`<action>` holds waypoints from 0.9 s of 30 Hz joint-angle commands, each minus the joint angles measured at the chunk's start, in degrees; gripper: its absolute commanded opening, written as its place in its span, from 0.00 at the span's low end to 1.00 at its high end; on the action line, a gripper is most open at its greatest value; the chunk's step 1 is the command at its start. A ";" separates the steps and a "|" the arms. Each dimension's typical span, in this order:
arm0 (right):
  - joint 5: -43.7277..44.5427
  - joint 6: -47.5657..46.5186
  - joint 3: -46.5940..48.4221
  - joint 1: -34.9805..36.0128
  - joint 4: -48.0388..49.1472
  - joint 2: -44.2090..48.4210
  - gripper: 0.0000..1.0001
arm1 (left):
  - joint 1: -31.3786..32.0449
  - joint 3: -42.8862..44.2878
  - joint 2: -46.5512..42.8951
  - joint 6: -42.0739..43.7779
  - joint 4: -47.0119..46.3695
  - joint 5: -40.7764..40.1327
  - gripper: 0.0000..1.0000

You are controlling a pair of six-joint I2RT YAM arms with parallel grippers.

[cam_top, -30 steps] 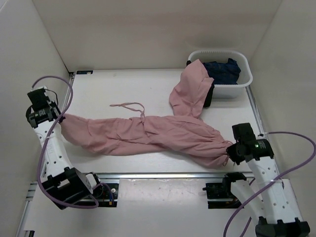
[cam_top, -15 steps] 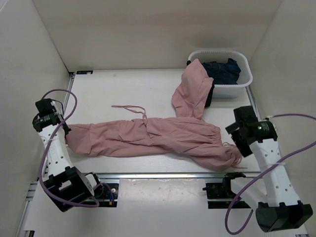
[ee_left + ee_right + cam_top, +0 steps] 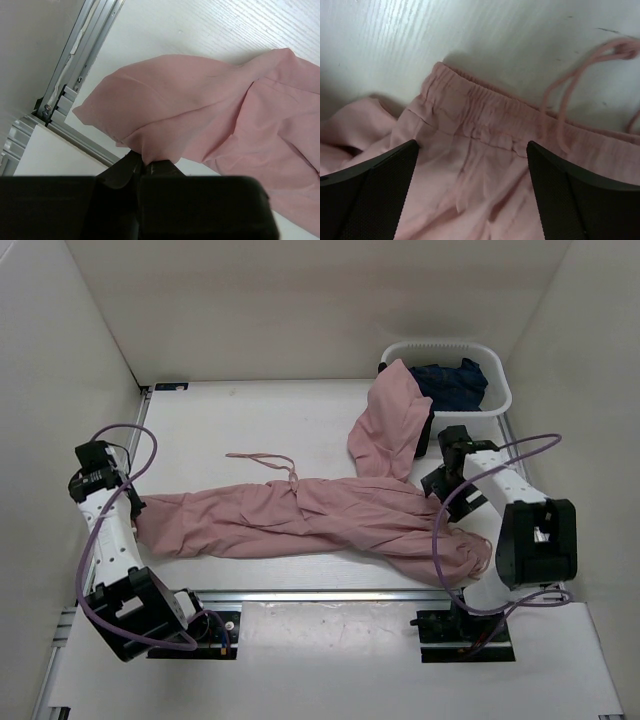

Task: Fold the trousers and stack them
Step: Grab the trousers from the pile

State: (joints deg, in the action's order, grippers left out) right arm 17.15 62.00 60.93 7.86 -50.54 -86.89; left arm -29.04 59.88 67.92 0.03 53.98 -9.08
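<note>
Lying long from left to right by the near edge of the table point(image 3: 250, 420), the trousers point(image 3: 300, 515) are pinched at their left end by the left gripper point(image 3: 145, 165), while the right gripper point(image 3: 472, 147) hangs wide open just above their waistband point(image 3: 475, 112)

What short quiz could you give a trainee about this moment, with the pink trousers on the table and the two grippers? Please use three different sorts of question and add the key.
1. True or false: the left gripper is shut on one end of the large dusty-pink soft fabric trousers.
2. The open right gripper hangs over which of these? A: a gathered elastic edge with a thin pink drawstring. B: a buttoned pocket flap. C: only bare table.
3. What lies inside the white plastic basket at the far right?
Key: 1 true; 2 A; 3 a dark navy garment.
</note>
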 commanded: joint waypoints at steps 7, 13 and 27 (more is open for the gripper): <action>-5.46 1.28 -0.18 -2.14 8.78 -9.88 0.75 | -0.23 1.21 0.63 -0.03 -0.88 -0.85 0.14; -2.56 -0.63 0.68 -2.14 8.80 -10.40 0.03 | -0.23 0.68 0.63 -0.03 -2.03 -0.59 0.14; -2.82 -17.88 71.37 -5.21 -8.08 -20.97 0.00 | 2.05 41.43 22.52 -0.03 -3.00 4.43 0.14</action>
State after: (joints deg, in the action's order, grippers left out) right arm 13.34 47.59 125.95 4.71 -52.31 -114.17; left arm -27.29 93.69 92.29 0.03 51.94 -4.40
